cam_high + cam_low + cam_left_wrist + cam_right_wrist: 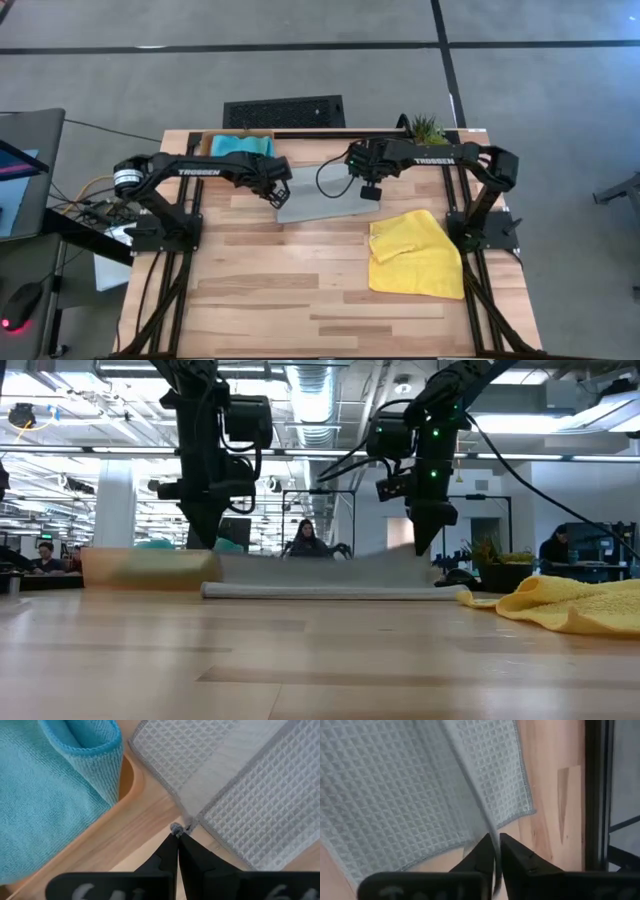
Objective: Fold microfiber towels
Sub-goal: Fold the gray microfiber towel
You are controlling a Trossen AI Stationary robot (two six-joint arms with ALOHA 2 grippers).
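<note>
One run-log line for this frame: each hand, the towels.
left hand: shut on grey towel corner | right hand: slightly parted at grey towel's edge | yellow towel: crumpled, untouched | blue towel: in tray

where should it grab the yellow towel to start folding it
Grip the yellow towel at a loose corner along its edge, coming straight down from above. It lies crumpled on the table with raised folds, so a thin outer corner pinches more easily than the bunched middle.
</note>
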